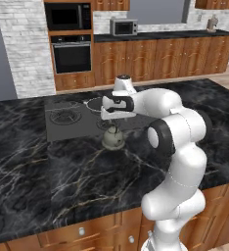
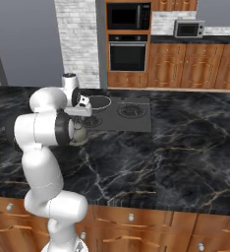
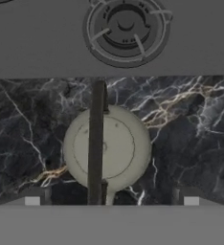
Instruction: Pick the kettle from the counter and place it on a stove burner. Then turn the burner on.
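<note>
And here's the kettle [image 3: 107, 149], sitting upright on the black marble worktop [image 1: 33, 157], just short of the cooktop's near edge. From the hand view we look straight down on its round top, and that thin dark handle [image 3: 95, 143] runs as a long bar across the lid, top to bottom of the view, set a touch left of the lid's centre. That's the line that matters: the two finger tips [image 3: 32, 200] stand at the bottom of this view, one to either side of the bar, so the gap between them lies across the handle rather than along it. Good alignment for a pinch, I'd say.

The gripper [image 3: 111, 201] is spread wide and holding nothing. The kettle lies directly below it, slightly ahead of the finger line, with clear air between them. In the left base view the hand [image 1: 117, 107] hangs above the kettle [image 1: 112, 138], not touching.

Beyond the kettle, further along the same direction, there's the stove burner [image 3: 126, 28], ringed and spoked, set in the dark grey cooktop [image 1: 62, 128]. The right base view shows the kettle [image 2: 79, 134] tucked behind the arm's elbow, beside the cooktop's corner.

My read: the pick is not yet made. A straight descent should do it, perhaps nudged left to centre the handle.
</note>
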Robot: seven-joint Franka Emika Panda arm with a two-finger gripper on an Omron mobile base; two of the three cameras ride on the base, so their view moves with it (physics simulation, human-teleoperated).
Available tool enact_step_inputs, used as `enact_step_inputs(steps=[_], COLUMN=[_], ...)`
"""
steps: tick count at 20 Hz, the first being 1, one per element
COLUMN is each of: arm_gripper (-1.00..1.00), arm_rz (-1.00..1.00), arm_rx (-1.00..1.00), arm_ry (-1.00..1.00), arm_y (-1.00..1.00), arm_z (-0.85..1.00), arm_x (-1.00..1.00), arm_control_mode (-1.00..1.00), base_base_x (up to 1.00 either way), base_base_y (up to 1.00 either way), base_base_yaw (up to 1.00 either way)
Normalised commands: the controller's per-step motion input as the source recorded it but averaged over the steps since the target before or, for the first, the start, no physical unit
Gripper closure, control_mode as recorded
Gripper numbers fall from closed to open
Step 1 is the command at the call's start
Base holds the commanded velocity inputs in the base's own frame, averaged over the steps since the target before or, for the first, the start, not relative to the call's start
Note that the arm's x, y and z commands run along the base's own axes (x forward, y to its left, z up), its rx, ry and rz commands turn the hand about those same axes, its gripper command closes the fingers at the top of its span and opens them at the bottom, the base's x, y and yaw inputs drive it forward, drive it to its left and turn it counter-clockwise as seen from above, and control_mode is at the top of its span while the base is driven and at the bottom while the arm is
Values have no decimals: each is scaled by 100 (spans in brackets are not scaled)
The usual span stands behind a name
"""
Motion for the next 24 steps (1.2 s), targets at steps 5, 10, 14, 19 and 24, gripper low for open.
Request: enact_step_inputs(steps=[5,10,14,19,24], arm_gripper=[-100,-100,-100,100,100], arm_rz=[0,0,0,0,0], arm_rx=[0,0,-1,0,0], arm_ry=[5,1,1,0,0], arm_y=[12,6,0,0,0], arm_z=[-21,-17,-25,-5,0], arm_x=[17,12,6,1,0], arm_control_mode=[-100,-100,-100,-100,-100], base_base_x=[0,0,0,0,0], base_base_y=[0,0,0,0,0], base_base_yaw=[0,0,0,0,0])
